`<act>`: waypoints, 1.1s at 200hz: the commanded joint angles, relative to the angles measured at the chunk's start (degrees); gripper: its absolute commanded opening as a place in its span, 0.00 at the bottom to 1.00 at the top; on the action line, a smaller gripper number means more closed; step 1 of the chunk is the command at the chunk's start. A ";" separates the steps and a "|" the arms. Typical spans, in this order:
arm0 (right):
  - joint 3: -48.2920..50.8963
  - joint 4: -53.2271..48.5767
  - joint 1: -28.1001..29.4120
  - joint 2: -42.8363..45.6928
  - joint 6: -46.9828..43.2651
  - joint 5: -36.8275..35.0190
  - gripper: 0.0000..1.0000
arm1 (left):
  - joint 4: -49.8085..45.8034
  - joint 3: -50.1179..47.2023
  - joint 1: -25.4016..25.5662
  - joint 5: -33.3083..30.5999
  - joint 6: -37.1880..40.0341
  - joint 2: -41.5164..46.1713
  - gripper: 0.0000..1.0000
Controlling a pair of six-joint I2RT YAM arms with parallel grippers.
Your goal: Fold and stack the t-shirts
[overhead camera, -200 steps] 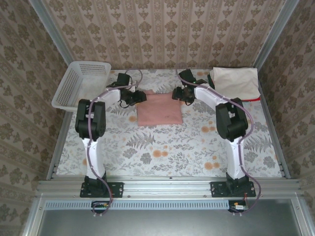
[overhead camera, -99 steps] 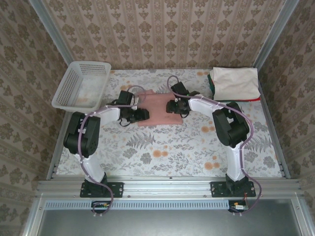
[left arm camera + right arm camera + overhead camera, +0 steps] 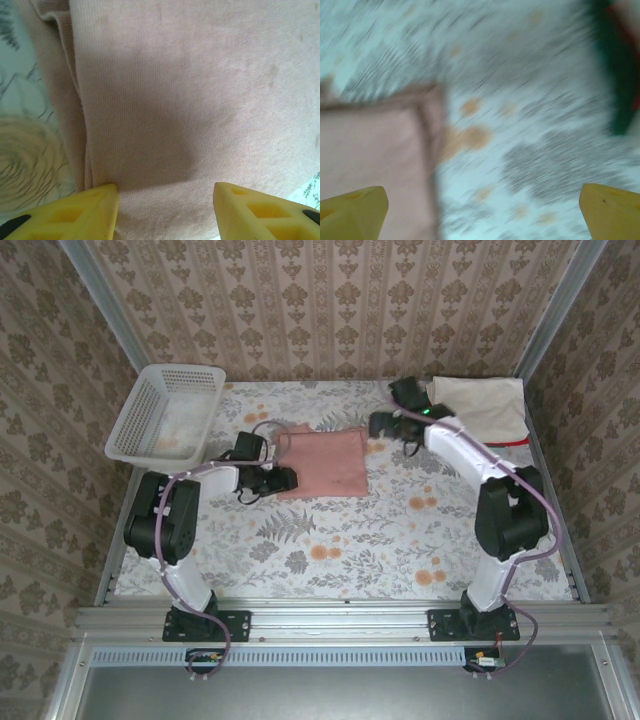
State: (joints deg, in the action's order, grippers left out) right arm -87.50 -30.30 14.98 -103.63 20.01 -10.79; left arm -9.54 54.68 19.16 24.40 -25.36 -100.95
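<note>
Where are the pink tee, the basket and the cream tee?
pink tee point(image 3: 322, 462), top view, middle of the cloth.
basket point(image 3: 130, 418), top view, left wall.
cream tee point(image 3: 485, 405), top view, its middle.

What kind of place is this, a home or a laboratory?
Probably a robot test booth dressed like a home: aluminium frame, wallpapered panels, and a floral tablecloth under a folded pink t-shirt.

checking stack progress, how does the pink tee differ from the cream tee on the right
The pink tee lies alone mid-table; the cream tee tops a stack in the far right corner. The left gripper sits over the pink tee, not the cream tee. Both are folded flat.
</note>
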 commanded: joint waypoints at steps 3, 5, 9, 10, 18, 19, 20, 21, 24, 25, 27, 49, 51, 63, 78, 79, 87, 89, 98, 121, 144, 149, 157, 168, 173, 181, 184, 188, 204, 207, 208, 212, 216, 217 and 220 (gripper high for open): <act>-5.26 -5.37 -8.17 -4.19 -6.79 -9.34 1.00 | -5.82 -2.20 -1.17 -2.12 1.80 2.80 0.55; -5.82 -5.40 -8.69 -4.93 -7.12 -9.52 1.00 | -5.88 -2.25 -1.30 -2.11 1.74 3.02 0.55; -7.18 -5.49 -9.81 -6.28 -7.88 -9.57 1.00 | -5.93 -2.45 -1.38 -2.16 1.72 3.33 0.55; -7.61 -5.48 -10.16 -6.65 -8.10 -9.46 1.00 | -5.93 -2.51 -1.39 -2.16 1.72 3.45 0.55; -11.28 -6.54 -12.16 -9.88 -9.50 -8.40 1.00 | -5.98 -2.73 -1.69 -2.17 1.79 4.17 0.55; -11.81 -6.80 -12.38 -10.29 -9.57 -8.39 1.00 | -6.04 -2.77 -1.72 -2.17 1.80 4.22 0.55; -12.30 -7.10 -12.58 -10.85 -9.65 -8.43 1.00 | -6.07 -2.80 -1.74 -2.17 1.80 4.24 0.55; -12.76 -7.34 -12.77 -11.27 -9.73 -8.44 1.00 | -6.13 -2.81 -1.79 -2.17 1.81 4.25 0.55; -14.54 -8.03 -13.43 -12.62 -9.91 -8.80 1.00 | -6.29 -2.90 -1.88 -2.21 1.89 4.53 0.55; -14.98 -8.20 -13.64 -13.03 -9.95 -8.89 1.00 | -6.33 -2.90 -1.91 -2.23 1.89 4.57 0.55; -16.19 -8.48 -13.97 -13.84 -10.11 -8.90 1.00 | -6.47 -2.97 -2.01 -2.25 1.92 4.72 0.55; -24.33 -8.13 -17.57 -21.69 -12.83 -3.34 1.00 | -7.16 -3.25 -2.54 -2.52 2.31 5.33 0.56; -24.72 -7.71 -17.94 -22.22 -13.05 -2.50 1.00 | -7.16 -3.19 -2.61 -2.52 2.26 5.32 0.56; -28.14 -8.10 -19.11 -25.82 -13.46 0.75 1.00 | -7.18 -3.19 -2.72 -2.43 2.44 5.24 0.56; -32.86 -10.59 -19.97 -30.02 -13.69 5.06 1.00 | -7.29 -3.27 -2.82 -2.35 2.51 4.93 0.56; -33.06 -10.76 -19.98 -30.21 -13.73 5.16 1.00 | -7.27 -3.31 -2.81 -2.35 2.51 4.90 0.56; -34.42 -12.02 -20.06 -31.36 -13.62 7.14 1.00 | -7.25 -3.41 -2.82 -2.26 2.54 4.82 0.56; -34.45 -12.11 -20.05 -31.50 -13.67 7.85 1.00 | -7.22 -3.38 -2.88 -2.32 2.59 4.80 0.56; -33.85 -11.99 -20.25 -31.18 -13.66 12.07 1.00 | -7.10 -3.46 -2.90 -2.46 2.56 4.51 0.56; -27.11 -6.87 -20.30 -26.80 -10.91 20.57 1.00 | -6.85 -2.71 -2.90 -1.80 2.20 3.16 0.56; -24.93 -6.45 -20.26 -24.57 -8.93 23.49 1.00 | -6.63 -2.28 -2.90 -1.21 2.21 2.42 0.56; -24.91 -6.84 -20.26 -24.43 -8.55 23.22 1.00 | -6.63 -2.27 -2.90 -1.27 2.22 2.42 0.56; -24.86 -7.52 -20.26 -24.34 -8.11 23.25 1.00 | -6.80 -2.25 -2.95 -1.50 2.38 2.46 0.56; -24.67 -7.81 -20.17 -24.40 -7.04 25.08 1.00 | -6.90 -2.29 -3.07 -1.72 2.60 2.51 0.56; -24.65 -7.76 -20.10 -24.42 -6.57 25.50 1.00 | -6.93 -2.42 -3.14 -1.81 2.61 2.51 0.56; -24.44 -7.83 -19.92 -24.23 -6.01 24.84 1.00 | -7.03 -2.42 -3.25 -1.69 2.60 2.42 0.56; -24.37 -7.97 -19.84 -24.10 -6.00 24.36 1.00 | -7.04 -2.40 -3.27 -1.60 2.66 2.45 0.56; -24.42 -8.22 -19.74 -23.95 -5.96 23.66 1.00 | -7.01 -2.49 -3.33 -1.48 2.70 2.42 0.56; -25.92 -11.04 -19.68 -23.23 -5.86 18.40 1.00 | -7.16 -2.72 -3.32 -1.46 2.90 2.65 0.56; -26.19 -11.49 -19.79 -22.90 -5.86 17.03 1.00 | -7.18 -2.69 -3.32 -1.46 2.94 2.68 0.56; -26.30 -11.73 -19.80 -22.78 -5.82 16.59 1.00 | -7.21 -2.71 -3.33 -1.46 2.94 2.68 0.56; -26.59 -12.27 -19.89 -22.17 -5.78 14.57 1.00 | -7.29 -2.71 -3.34 -1.51 3.05 2.64 0.56; -26.86 -12.86 -19.97 -21.53 -5.76 12.64 1.00 | -7.46 -2.62 -3.43 -1.55 3.22 2.63 0.56; -26.90 -12.90 -19.98 -21.31 -5.72 12.02 1.00 | -7.49 -2.59 -3.43 -1.59 3.26 2.61 0.56; -26.99 -13.13 -20.04 -20.69 -5.62 10.69 1.00 | -7.63 -2.64 -3.44 -1.63 3.30 2.58 0.56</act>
State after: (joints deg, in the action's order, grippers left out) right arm -113.19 -36.80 -5.85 -129.36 12.21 7.03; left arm -15.00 51.88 16.38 22.74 -24.10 -97.54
